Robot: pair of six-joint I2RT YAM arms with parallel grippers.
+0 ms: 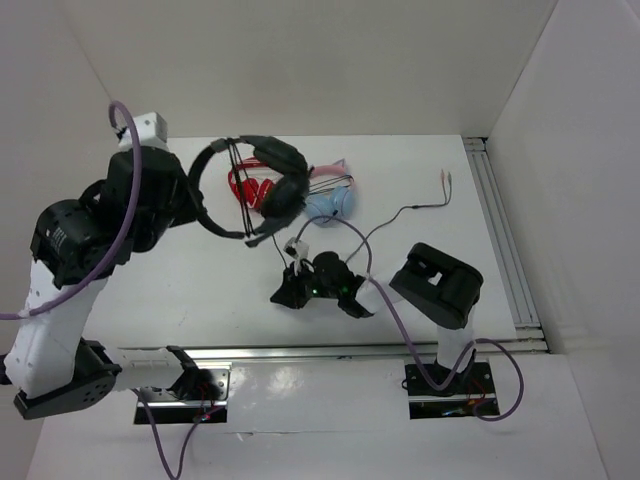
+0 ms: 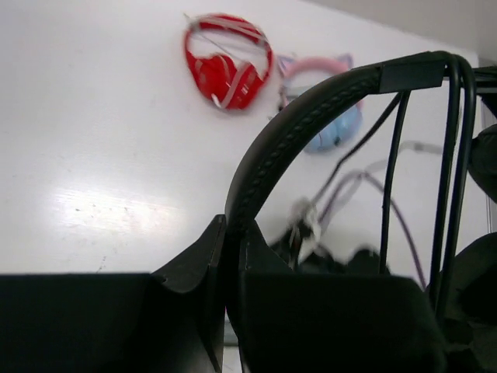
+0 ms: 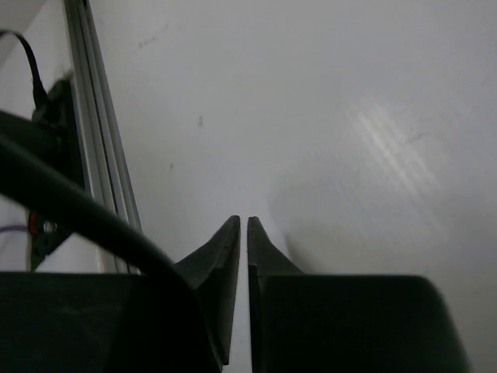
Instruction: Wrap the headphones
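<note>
The black headphones (image 1: pixel 278 190) hang in the air above the back middle of the table. My left gripper (image 1: pixel 196 205) is shut on their padded headband (image 2: pixel 272 148), which passes between its fingers (image 2: pixel 203 256) in the left wrist view. The thin black cable (image 1: pixel 400 212) trails off to the right across the table and ends in pinkish plugs (image 1: pixel 445 180). My right gripper (image 1: pixel 283 296) hovers low over the table in front of the headphones. In the right wrist view its fingers (image 3: pixel 227 249) are almost together, with nothing between them.
Red headphones (image 1: pixel 248 185) and light blue and pink cat-ear headphones (image 1: pixel 332 200) lie on the table behind the black ones; both also show in the left wrist view (image 2: pixel 227 70) (image 2: pixel 326 124). Metal rails run along the right side (image 1: pixel 505 240) and the front edge (image 1: pixel 330 352).
</note>
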